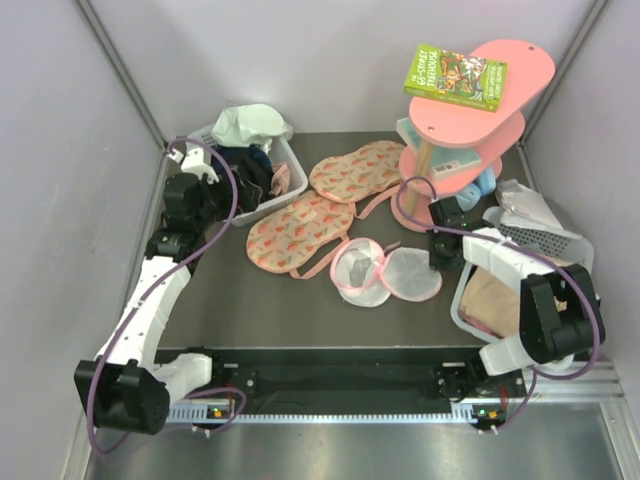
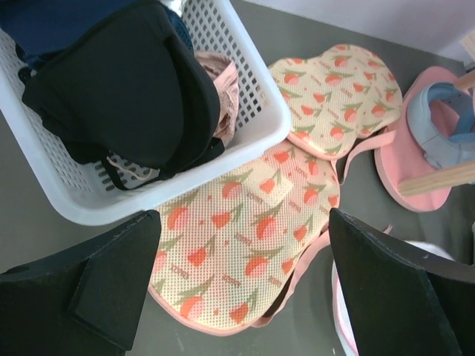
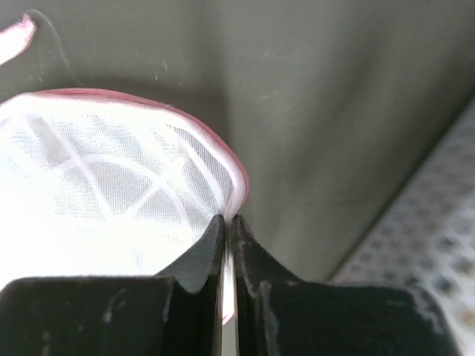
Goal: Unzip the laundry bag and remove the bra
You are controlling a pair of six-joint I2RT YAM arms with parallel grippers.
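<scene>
The laundry bag (image 1: 385,272) lies open in two white mesh halves with pink trim at the table's middle. My right gripper (image 1: 437,258) is shut on its right rim; the right wrist view shows the pink trim pinched at the fingertips (image 3: 228,219) and the white mesh (image 3: 96,170) to the left. The black bra (image 2: 126,89) lies in the white basket (image 2: 252,126) at the back left, also showing from above (image 1: 250,178). My left gripper (image 2: 245,222) is open and empty, hovering beside the basket (image 1: 232,200) over a fruit-print piece.
Two flat pink fruit-print fabric pieces (image 1: 300,232) (image 1: 357,170) lie between basket and bag. A pale mint-white cloth (image 1: 250,125) tops the basket. A pink tiered stand (image 1: 470,120) with a green book (image 1: 455,77) is back right. A second basket (image 1: 462,300) with beige cloth is at right.
</scene>
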